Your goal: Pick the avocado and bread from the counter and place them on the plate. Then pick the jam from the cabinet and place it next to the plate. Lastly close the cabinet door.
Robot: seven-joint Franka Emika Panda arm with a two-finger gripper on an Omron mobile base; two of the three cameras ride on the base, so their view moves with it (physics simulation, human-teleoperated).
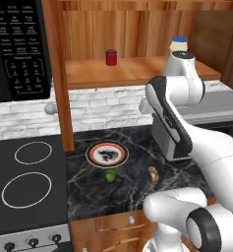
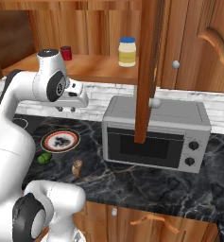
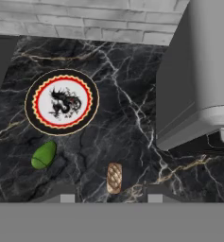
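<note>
The white plate [image 3: 61, 101] with a red rim lies bare on the black counter [image 3: 127, 123], and I also see this plate [image 1: 107, 154] [image 2: 60, 141] from both sides of the base. A green avocado [image 3: 43, 155] [image 1: 110, 174] [image 2: 44, 158] rests just in front of it. The brown bread [image 3: 114, 177] [image 1: 153, 174] [image 2: 76, 167] lies to the right. My gripper [image 3: 108, 196] [image 2: 66, 109] hangs high over the counter, open, holding nothing. The dark red jam [image 1: 111, 57] [image 2: 65, 52] stands on the cabinet [image 1: 128, 71] shelf. The cabinet door [image 1: 59, 74] [image 2: 146, 71] stands open, edge-on.
A grey toaster oven [image 2: 156, 137] [image 3: 198, 71] stands on the counter right of the plate. A pale yellow jar [image 2: 127, 52] with a blue lid shares the shelf. The stove [image 1: 29, 177] lies to the left, under a black microwave [image 1: 14, 49].
</note>
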